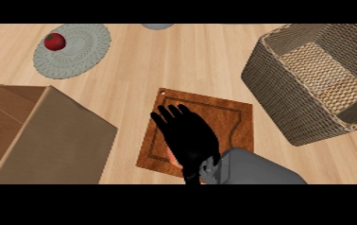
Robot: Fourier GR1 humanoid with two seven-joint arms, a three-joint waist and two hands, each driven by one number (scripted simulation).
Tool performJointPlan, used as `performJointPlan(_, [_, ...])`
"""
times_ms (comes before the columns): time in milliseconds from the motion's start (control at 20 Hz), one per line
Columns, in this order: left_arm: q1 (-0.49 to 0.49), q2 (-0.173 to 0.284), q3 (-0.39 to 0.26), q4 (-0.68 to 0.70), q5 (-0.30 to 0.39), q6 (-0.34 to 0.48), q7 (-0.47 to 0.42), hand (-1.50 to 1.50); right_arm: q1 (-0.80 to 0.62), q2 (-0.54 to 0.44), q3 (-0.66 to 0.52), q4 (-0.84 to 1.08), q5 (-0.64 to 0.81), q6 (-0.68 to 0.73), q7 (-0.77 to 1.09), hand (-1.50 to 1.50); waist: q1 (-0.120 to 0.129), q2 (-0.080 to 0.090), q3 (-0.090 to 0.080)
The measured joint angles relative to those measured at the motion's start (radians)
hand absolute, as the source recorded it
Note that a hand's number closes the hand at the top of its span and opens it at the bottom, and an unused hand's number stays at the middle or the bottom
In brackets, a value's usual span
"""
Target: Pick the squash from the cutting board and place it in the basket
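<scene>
Bench (181,54): lying under everything.
Box (49,134): sitting left of the cutting board.
Basket (307,77): standing right of the cutting board.
Cutting board (223,115): carrying the squash.
Right hand (185,134): hovering over the cutting board, fingers (167,115) spreading straight, holding nothing.
Squash (171,154): peeking out beneath the hand.

We see only one arm, the right, its grey forearm (261,168) coming in from the lower edge and angling up toward the left. Its black right hand (187,136) lies palm down, low over the surface, the fingers (167,114) stretched forward and slightly spread rather than curled. At the wrist (211,168) a paler grey joint shows where the hand meets the forearm, and we find no left hand in view.
</scene>
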Motion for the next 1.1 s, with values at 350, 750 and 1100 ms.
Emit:
performJointPlan(350, [-0.001,-0.016,0.011,0.003,-0.016,0.000,-0.003,0.00,0.034,0.029,0.018,0.069,0.050,0.043,-0.005,-1.50,-0.001,-0.001,0.000])
performJointPlan(750, [-0.003,-0.022,0.022,-0.002,-0.017,-0.010,0.008,0.00,0.070,0.056,-0.004,0.119,0.112,0.043,-0.067,-1.50,-0.001,0.000,-0.001])
performJointPlan(1100, [0.002,-0.035,0.024,0.012,-0.034,-0.006,-0.040,0.00,0.100,0.072,-0.012,0.161,0.169,0.020,-0.118,1.50,-0.002,-0.001,0.001])
